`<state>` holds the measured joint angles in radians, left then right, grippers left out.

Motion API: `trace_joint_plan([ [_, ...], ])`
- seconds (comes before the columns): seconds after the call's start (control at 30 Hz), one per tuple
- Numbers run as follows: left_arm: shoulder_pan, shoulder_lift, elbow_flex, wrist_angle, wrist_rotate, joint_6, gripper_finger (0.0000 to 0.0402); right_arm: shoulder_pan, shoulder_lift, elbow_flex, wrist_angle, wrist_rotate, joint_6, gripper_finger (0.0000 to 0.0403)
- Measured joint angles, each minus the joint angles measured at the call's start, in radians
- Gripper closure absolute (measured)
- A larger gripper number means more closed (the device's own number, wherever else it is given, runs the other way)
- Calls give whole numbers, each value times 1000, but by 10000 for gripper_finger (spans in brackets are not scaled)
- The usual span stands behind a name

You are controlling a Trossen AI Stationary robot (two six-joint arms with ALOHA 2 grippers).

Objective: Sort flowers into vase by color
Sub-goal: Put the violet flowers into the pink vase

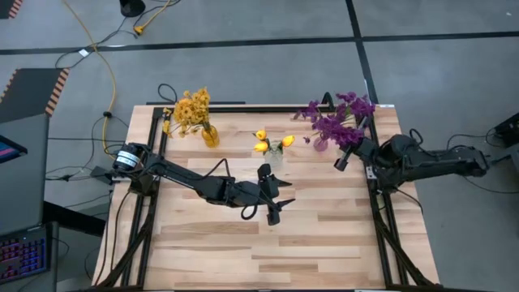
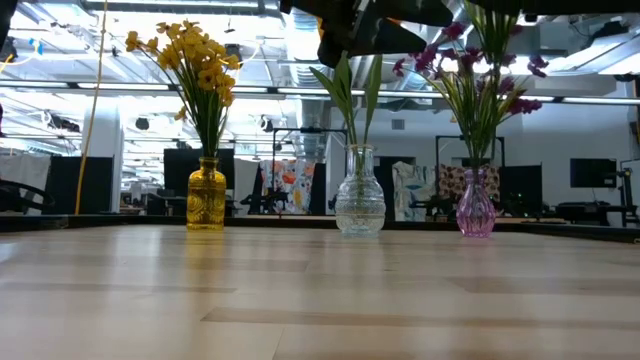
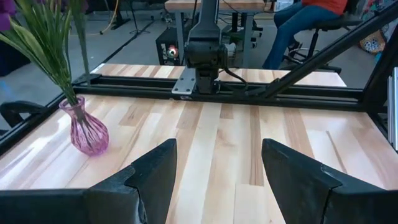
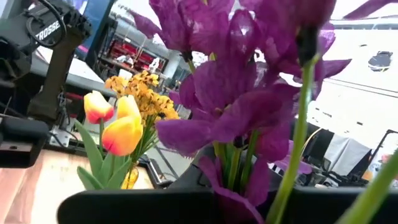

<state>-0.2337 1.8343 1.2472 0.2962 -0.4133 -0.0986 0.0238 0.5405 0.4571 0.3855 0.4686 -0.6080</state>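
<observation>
Sorting looks nearly done: yellow clusters [image 1: 192,109] sit in the amber vase [image 1: 210,135], tulips [image 1: 271,143] in the clear vase [image 2: 359,205], purple blooms [image 1: 335,120] in the pink vase [image 2: 475,205]. No loose stems visible on the table [image 1: 268,243].

Right claw [image 1: 350,150] sits right against the purple bunch, just beside its upper stems. Fingers pinched down almost completely. Its wrist view is filled with purple petals and a green stem [image 4: 298,143] running across close in front, so it may be pinching a stem, but I can't confirm that from any view. My read: last purple stem is going in or being seated, and what's left is letting go and backing off without dragging the bunch out.

Right arm reaches in high from the table's right edge, wrist angled toward the pink vase.

Left claw [image 1: 272,195] hovers mid-table, the tulip vase a short way off to one side of it, the pink vase ahead and off to the side. Fingers [image 3: 152,171] partly open, nothing between them. Arm stretched out low from the left side, looks parked.
</observation>
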Motion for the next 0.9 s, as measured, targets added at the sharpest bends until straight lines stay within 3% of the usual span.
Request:
trace_joint_plan([
  [0.43, 0, 0, 0, 0, 0, 3, 177, 0, -178, -234, 275, -1, -53, 371],
  [0.57, 0, 0, 0, 1, 0, 3, 177, 0, -193, -303, 395, -1, -81, 371],
  [0.9, 0, 0, 0, 8, 0, 4, 177, -2, -196, -349, 504, 0, -109, 371],
])
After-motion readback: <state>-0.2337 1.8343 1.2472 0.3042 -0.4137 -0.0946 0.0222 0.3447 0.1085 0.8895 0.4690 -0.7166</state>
